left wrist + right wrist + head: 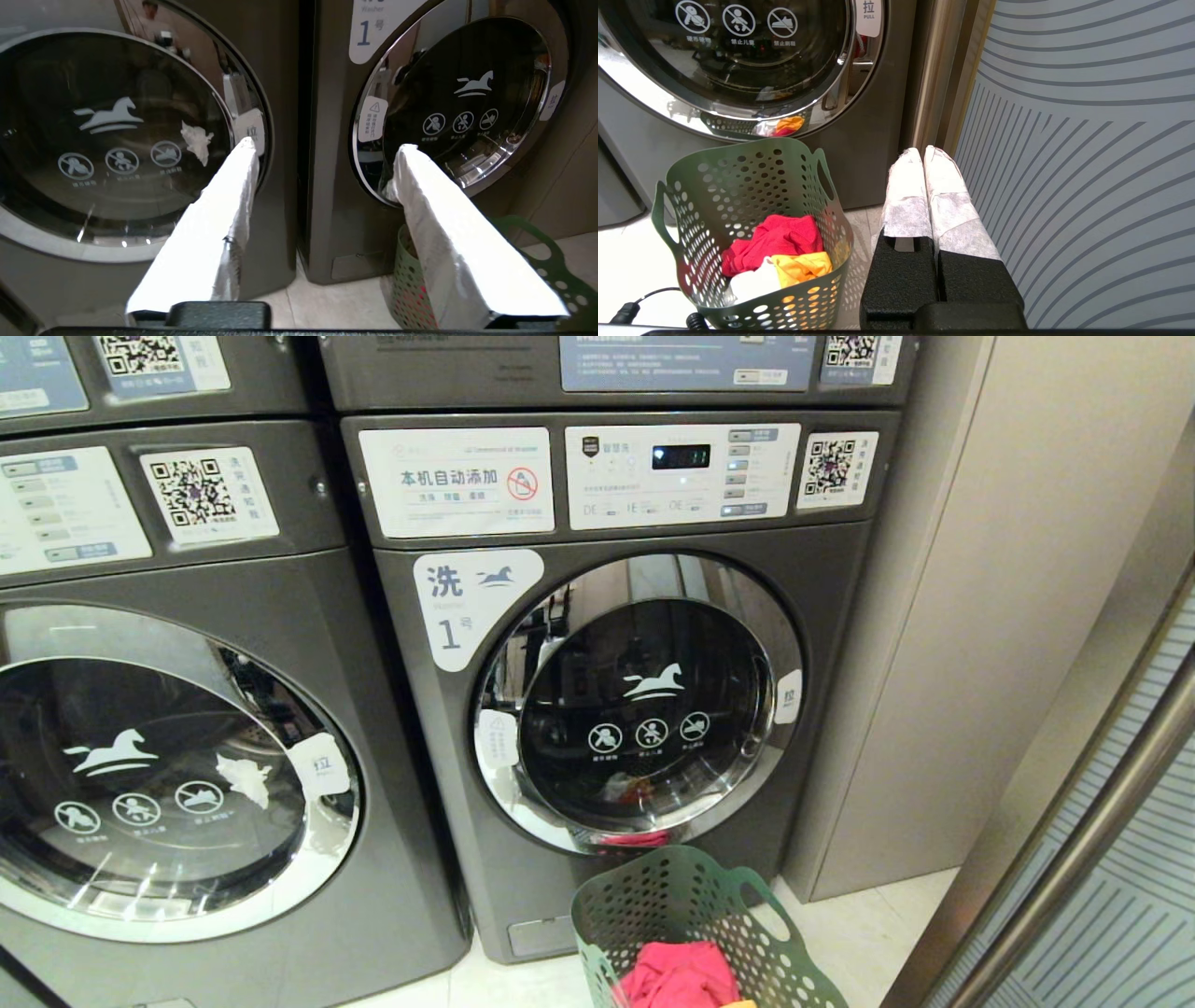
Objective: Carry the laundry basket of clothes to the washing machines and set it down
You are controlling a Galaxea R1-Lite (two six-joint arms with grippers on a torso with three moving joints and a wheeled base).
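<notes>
The left gripper (324,149) has its two white-wrapped fingers (210,233) spread wide with nothing between them, pointing toward the fronts of the two washing machines (644,709). One finger reaches in front of the left machine's round door, the other in front of the right machine's door. The right gripper (923,156) has its wrapped fingers pressed together, holding nothing, and sits to the right of the laundry basket (752,186), near a striped grey panel (1087,140) and a metal post (936,70).

The green basket stands upright on the pale tiled floor (859,933), just in front of the right machine, the one labelled 1, below its chrome-ringed glass door (639,709). In the head view only its far rim and pierced wall show at the near edge of the scene. Neither gripper touches it.

The clothes (777,256) lie in the bottom of the basket: a red piece at the far side, a yellow-orange one and a white one nearer. A black cable (630,305) lies on the floor left of the basket. Both machine doors are closed, and the right one's chrome ring mirrors the basket and clothes.
</notes>
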